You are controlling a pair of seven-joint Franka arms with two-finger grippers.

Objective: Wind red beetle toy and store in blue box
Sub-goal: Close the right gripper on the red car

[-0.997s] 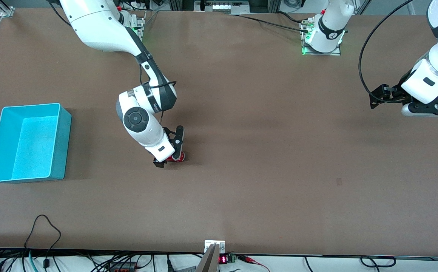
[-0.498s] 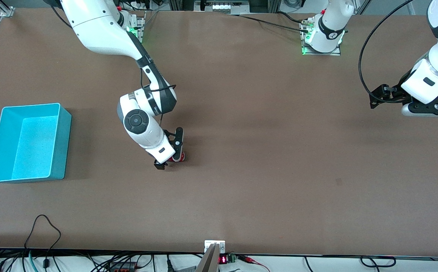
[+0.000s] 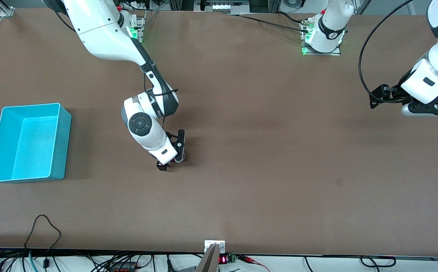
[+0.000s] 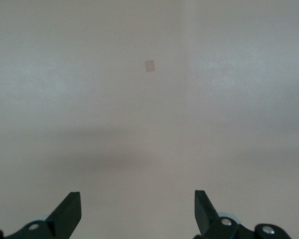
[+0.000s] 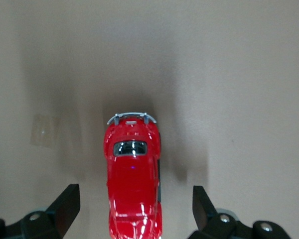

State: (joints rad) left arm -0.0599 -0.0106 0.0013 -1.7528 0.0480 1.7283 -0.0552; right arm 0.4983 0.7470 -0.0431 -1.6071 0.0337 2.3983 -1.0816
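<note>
My right jaws (image 5: 133, 209) stand open low over the red beetle toy (image 5: 133, 179) at middle frame. My left jaws (image 4: 137, 211) wait open at upper right. The blue box (image 3: 63, 147) sits at left edge on the desk (image 3: 279, 151).

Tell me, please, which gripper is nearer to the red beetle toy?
Right. The right gripper straddles the red beetle toy, open; the left gripper waits at the left arm's end of the table.

The red beetle toy (image 5: 133, 185) is glossy red with dark windows and a silvery bumper. The blue box (image 3: 29, 142) is turquoise with a paler rim. The table (image 3: 264, 151) is plain matte brown. Both arms are white with black joints, and the right gripper (image 5: 134, 211) and left gripper (image 4: 138, 211) have black fingers.
</note>
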